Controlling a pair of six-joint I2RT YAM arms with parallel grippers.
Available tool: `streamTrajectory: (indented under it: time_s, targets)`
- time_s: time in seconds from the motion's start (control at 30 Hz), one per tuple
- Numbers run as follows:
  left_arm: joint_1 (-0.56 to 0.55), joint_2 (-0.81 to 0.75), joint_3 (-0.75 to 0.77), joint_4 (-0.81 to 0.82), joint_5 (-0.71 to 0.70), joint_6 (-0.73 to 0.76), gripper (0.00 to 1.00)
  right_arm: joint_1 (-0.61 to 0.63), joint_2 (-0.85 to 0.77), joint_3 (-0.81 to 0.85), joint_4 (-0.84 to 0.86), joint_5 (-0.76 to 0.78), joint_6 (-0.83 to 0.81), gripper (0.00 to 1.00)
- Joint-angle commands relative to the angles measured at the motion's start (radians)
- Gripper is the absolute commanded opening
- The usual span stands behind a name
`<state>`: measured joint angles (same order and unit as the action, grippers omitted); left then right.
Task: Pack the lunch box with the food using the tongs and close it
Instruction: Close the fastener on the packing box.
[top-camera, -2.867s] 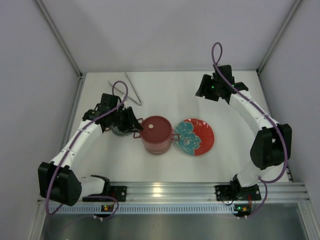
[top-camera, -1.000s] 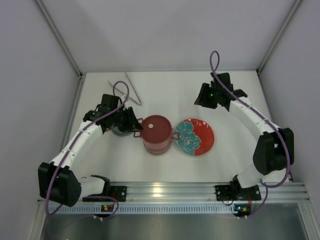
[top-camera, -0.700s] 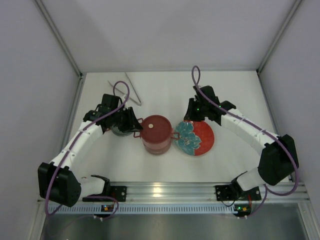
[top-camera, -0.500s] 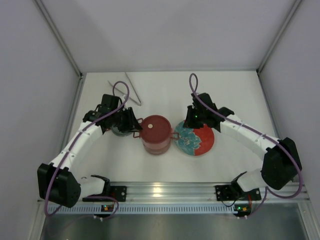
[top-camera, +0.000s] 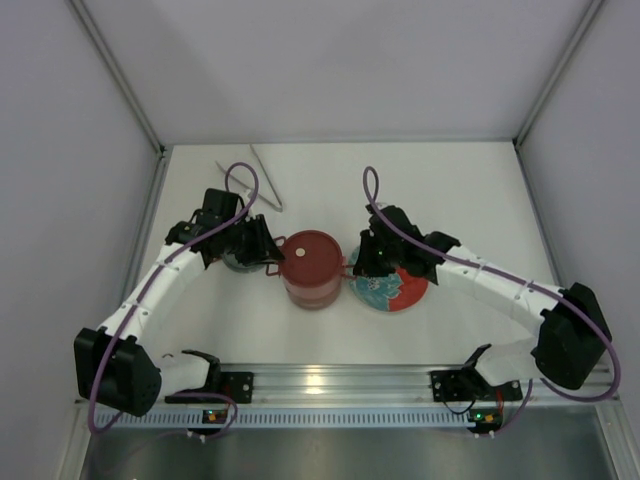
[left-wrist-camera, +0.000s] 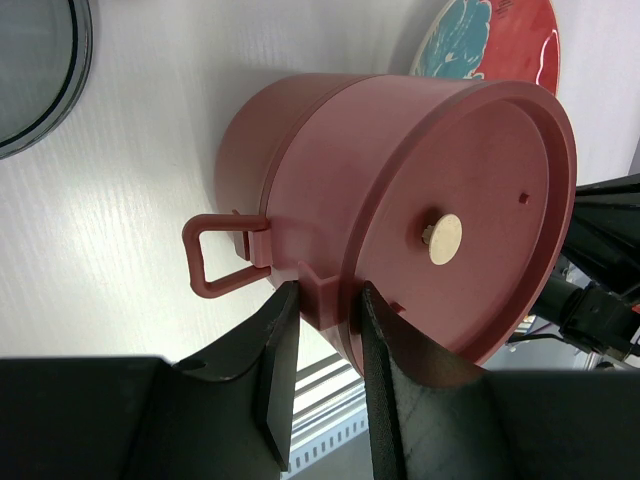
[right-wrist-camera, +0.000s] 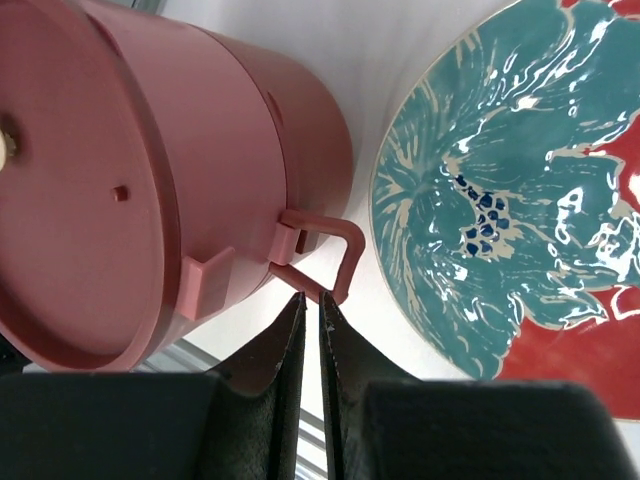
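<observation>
The lunch box (top-camera: 311, 265) stands mid-table, its two pink pots stacked and the maroon lid (left-wrist-camera: 470, 200) on top. My left gripper (left-wrist-camera: 325, 305) is shut on a small tab on the box's left side, just below the lid rim and beside the left handle (left-wrist-camera: 215, 262). On the other side, my right gripper (right-wrist-camera: 312, 297) is shut, its tips against the lower bar of the right handle (right-wrist-camera: 338, 255) and nothing between them. The tongs (top-camera: 262, 178) lie at the back left. The food is hidden.
A red plate with a teal flower (top-camera: 405, 285) lies just right of the box, under my right arm. A small grey round dish (top-camera: 236, 263) sits left of the box beneath my left wrist. White walls enclose the table.
My right arm has swung from the back right down to the box's right handle, and its jaws have closed. The left arm and the box have not moved.
</observation>
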<state>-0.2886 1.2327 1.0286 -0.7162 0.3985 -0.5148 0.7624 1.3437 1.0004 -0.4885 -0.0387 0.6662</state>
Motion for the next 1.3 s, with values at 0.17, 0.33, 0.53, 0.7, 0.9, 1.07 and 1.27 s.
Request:
streamTrajectory:
  time_s: [0.17, 0.33, 0.53, 0.7, 0.9, 1.07, 1.27]
  targets:
    - [0.000, -0.032, 0.039, 0.001, -0.023, 0.016, 0.06, 0.032, 0.072, -0.013, 0.097, 0.061, 0.023, 0.09]
    - [0.000, -0.033, 0.042, -0.005, -0.026, 0.018, 0.06, 0.032, 0.117, -0.003, 0.117, 0.080, 0.021, 0.08]
    - [-0.001, -0.039, 0.050, -0.012, -0.029, 0.019, 0.07, 0.034, 0.158, 0.015, 0.134, 0.092, 0.019, 0.08]
    - [-0.001, -0.042, 0.060, -0.020, -0.030, 0.022, 0.07, 0.035, 0.179, 0.033, 0.149, 0.092, 0.021, 0.08]
    - [-0.001, -0.044, 0.064, -0.023, -0.030, 0.022, 0.07, 0.034, 0.195, 0.041, 0.171, 0.076, 0.027, 0.08]
    - [-0.001, -0.042, 0.054, -0.026, -0.039, 0.029, 0.07, 0.037, 0.207, 0.049, 0.176, 0.071, 0.032, 0.08]
    - [-0.001, -0.041, 0.024, -0.023, -0.046, 0.032, 0.07, 0.038, 0.186, 0.049, 0.162, 0.079, 0.027, 0.10]
